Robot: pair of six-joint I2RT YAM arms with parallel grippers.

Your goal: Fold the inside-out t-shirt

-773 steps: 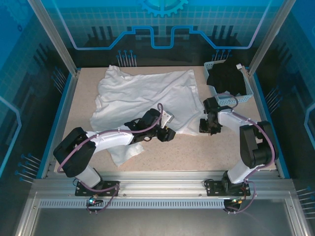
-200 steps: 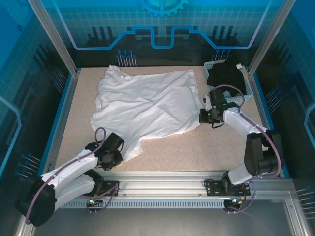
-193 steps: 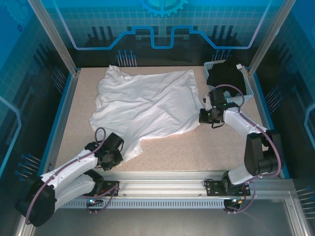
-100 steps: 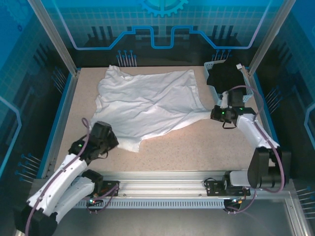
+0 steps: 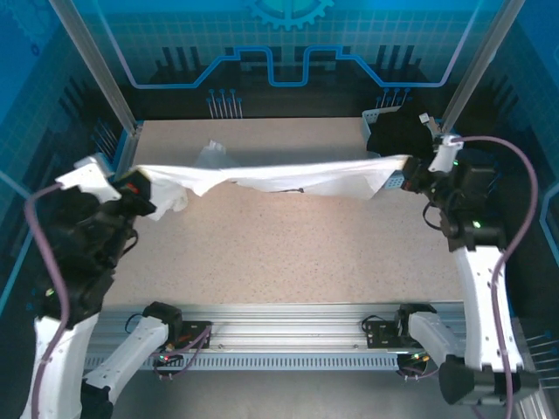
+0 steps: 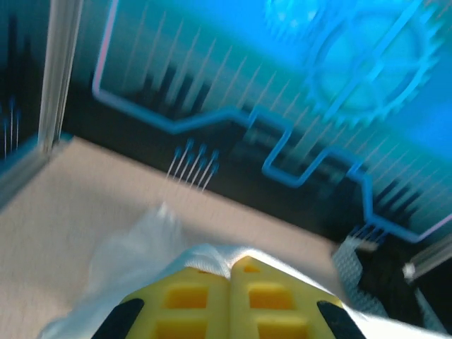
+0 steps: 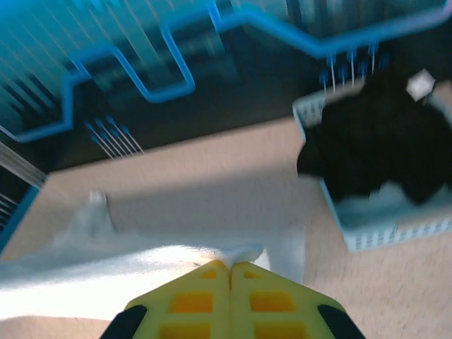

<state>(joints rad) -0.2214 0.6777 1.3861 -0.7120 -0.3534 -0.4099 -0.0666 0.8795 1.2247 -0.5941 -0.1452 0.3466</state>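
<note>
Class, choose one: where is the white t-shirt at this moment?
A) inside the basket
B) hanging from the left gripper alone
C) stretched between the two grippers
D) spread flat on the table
C: the t-shirt spans from the left gripper to the right gripper, each shut on one end.

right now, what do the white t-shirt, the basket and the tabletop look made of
T-shirt: thin soft fabric, likely cotton knit, matte; it sags and wrinkles where it hangs stretched.
Basket: probably rigid plastic, pale, with a perforated wall.
Tabletop: hard, matte, beige speckled surface, perhaps laminate or composite; can't tell which.
</note>
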